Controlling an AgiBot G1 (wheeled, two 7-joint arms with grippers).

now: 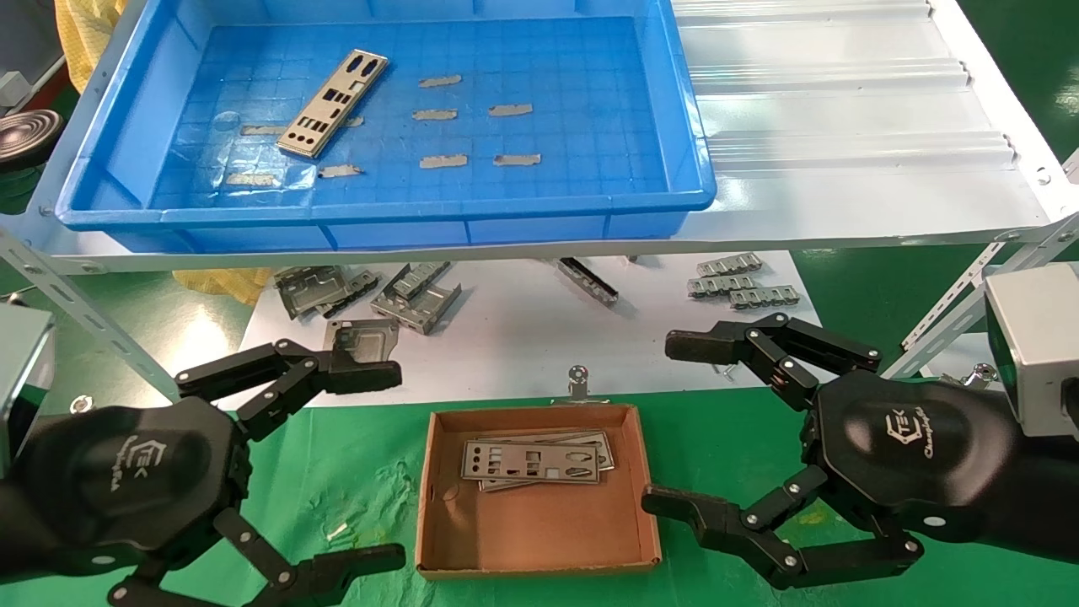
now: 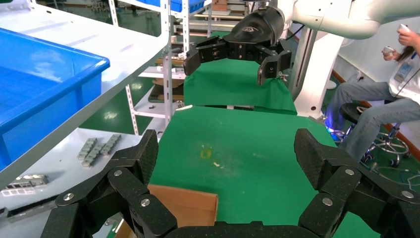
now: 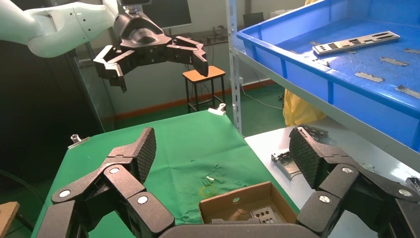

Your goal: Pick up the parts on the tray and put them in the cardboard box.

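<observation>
beside the cardboard box, left pincer and right pincer hover wide, empty.

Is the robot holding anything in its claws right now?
No, nothing. The left end effector and the right end effector are both open and empty, either side of the cardboard box. One part lies in the tray.

Tray: bright-blue, shallow, on the white shelf.
Part on tray: one punched silver plate, flat, lying diagonally, left half.
Cardboard box: brown, open, on green mat.
Parts in box: overlapping plates stacked flat, far end.
</observation>
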